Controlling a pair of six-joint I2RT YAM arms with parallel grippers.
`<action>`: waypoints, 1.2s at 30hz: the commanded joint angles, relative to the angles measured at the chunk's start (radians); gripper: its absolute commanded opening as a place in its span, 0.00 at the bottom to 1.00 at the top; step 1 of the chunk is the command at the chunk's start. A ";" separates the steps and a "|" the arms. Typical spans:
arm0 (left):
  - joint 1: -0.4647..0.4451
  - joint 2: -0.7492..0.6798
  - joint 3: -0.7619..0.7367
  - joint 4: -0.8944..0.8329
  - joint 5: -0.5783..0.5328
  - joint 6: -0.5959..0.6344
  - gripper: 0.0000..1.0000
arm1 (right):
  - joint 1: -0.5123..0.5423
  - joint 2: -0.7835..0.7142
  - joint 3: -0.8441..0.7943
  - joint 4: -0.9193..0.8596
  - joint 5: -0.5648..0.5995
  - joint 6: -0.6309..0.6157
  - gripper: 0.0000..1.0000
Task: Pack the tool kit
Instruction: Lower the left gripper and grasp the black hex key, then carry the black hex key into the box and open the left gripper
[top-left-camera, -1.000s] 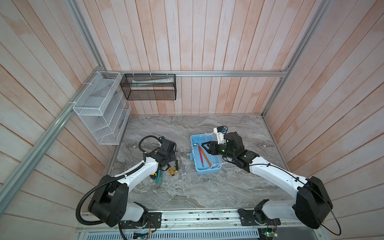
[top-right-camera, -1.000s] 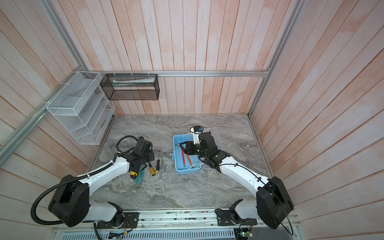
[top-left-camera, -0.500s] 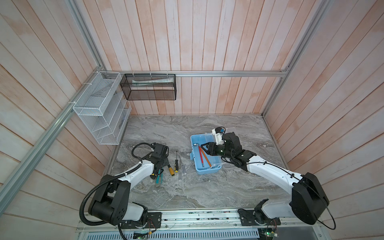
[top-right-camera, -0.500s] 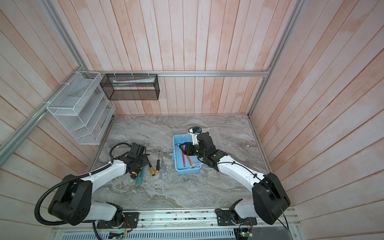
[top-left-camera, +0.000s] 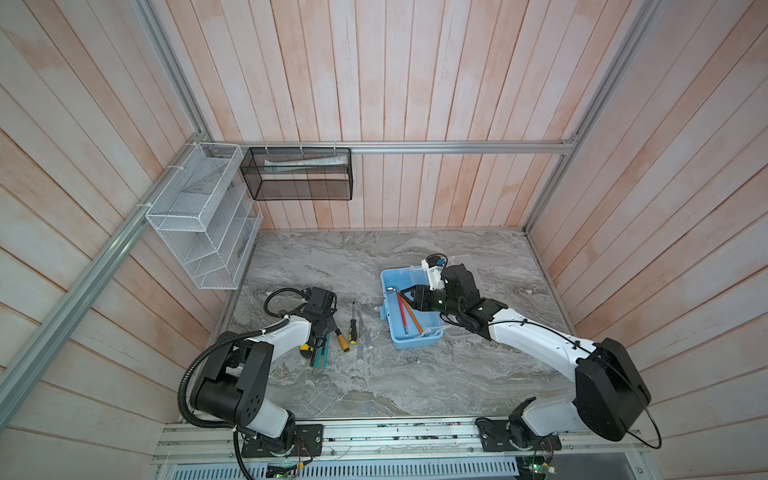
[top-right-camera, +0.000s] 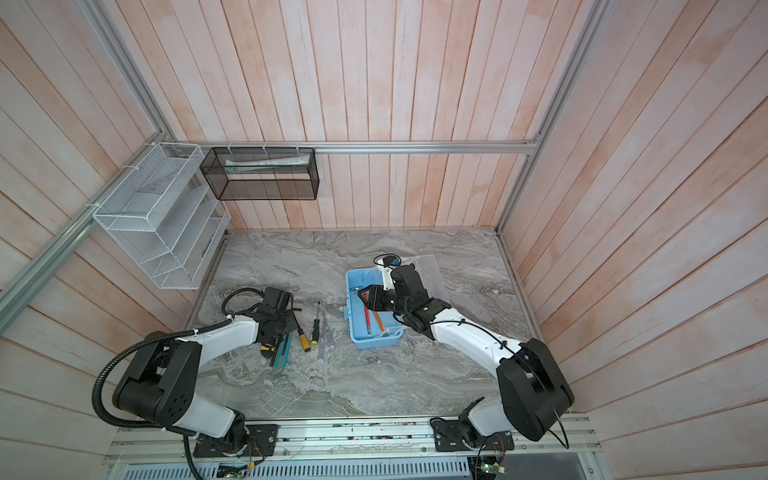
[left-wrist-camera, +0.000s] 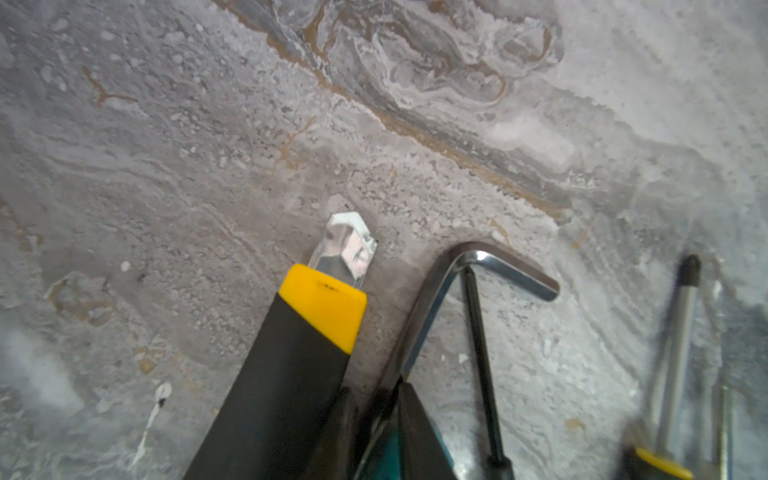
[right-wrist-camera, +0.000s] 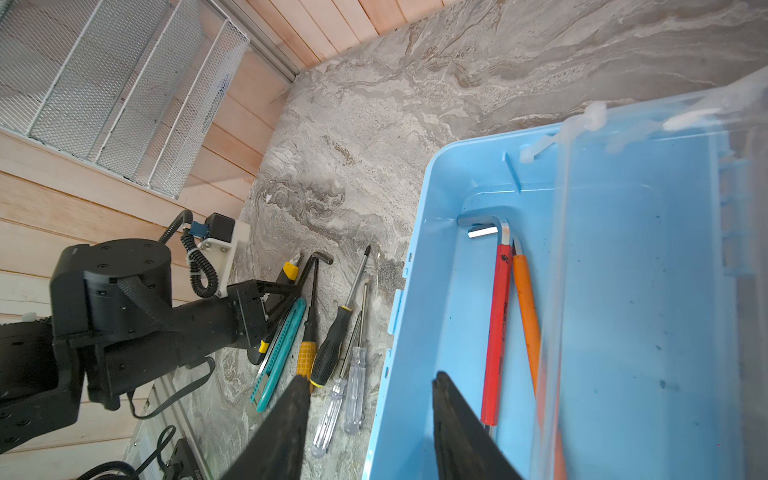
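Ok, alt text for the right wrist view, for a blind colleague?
An open blue toolbox holds a red-handled hex key and an orange-handled one. Beside it on the marble table lie screwdrivers, a utility knife and a loose hex key, with the left end effector among them.

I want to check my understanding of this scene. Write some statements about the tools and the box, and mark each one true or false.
1. The blue box holds a red-handled hex key and an orange-handled hex key. True.
2. The lid is shut. False: the clear lid stands open.
3. The screwdrivers with clear handles are inside the box. False: the clear-handled screwdrivers lie on the table beside the box.
4. The right end effector is open. True.
5. The teal knife lies on the table. True.
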 joint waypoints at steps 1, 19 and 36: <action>0.006 0.031 0.010 0.004 -0.026 0.010 0.21 | 0.003 0.015 0.023 0.009 0.001 -0.005 0.48; 0.006 0.097 0.061 -0.012 -0.041 0.026 0.08 | -0.016 0.017 0.009 0.023 -0.006 -0.008 0.48; -0.014 -0.096 0.136 -0.128 -0.009 0.072 0.00 | -0.045 0.009 -0.013 0.060 -0.042 0.025 0.47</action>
